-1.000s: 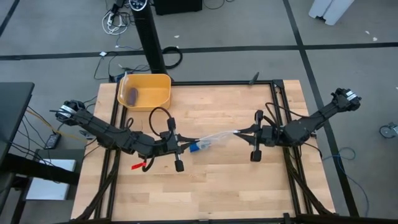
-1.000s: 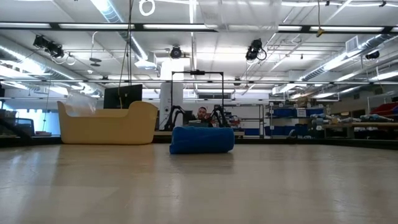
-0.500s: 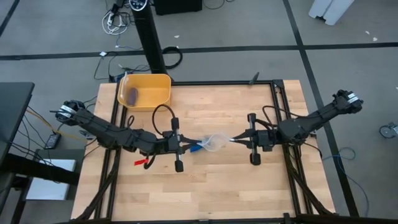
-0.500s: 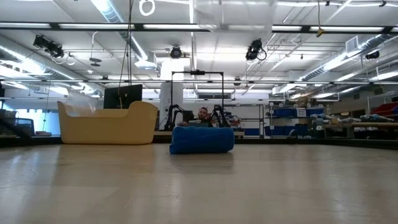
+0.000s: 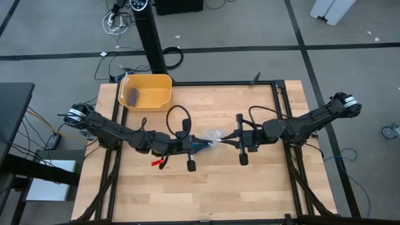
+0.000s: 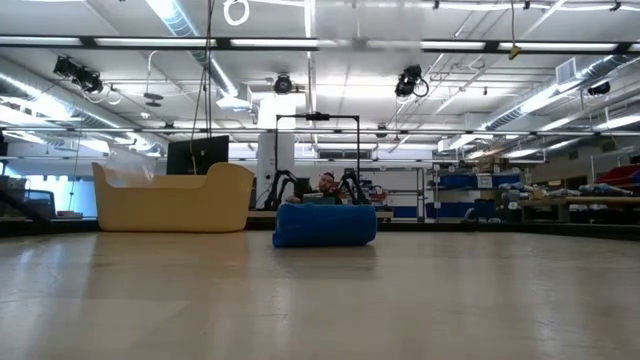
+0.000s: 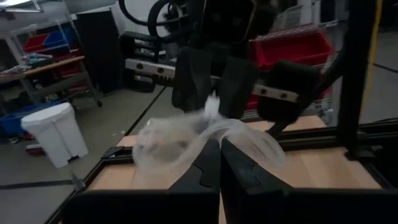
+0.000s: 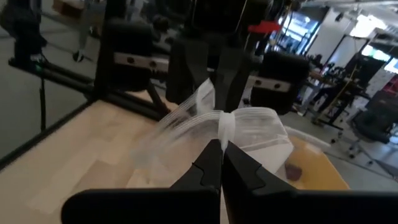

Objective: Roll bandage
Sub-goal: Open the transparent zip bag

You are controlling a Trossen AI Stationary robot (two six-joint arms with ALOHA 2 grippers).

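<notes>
Both claws closed in, bunching the packet (image 5: 212,138).

Bandage (image 6: 325,225): bright blue. Bin (image 5: 145,91): yellow, holding a dull purple-grey cylinder (image 5: 133,95). Packet (image 8: 205,118): clear, crinkled plastic. Table (image 5: 212,194): pale wood planks, black frame. Both arms dark; red tag (image 5: 157,164) beside left arm.

Both arms reached high above the table toward each other, wrists level; the left gripper (image 5: 201,145) and the right gripper (image 5: 226,141) faced tip to tip, close but apart; each pair of fingers (image 7: 219,163) was pressed together, pinching a clear plastic packet (image 5: 214,137) stretched between the two sets of fingertips (image 8: 218,158).
</notes>
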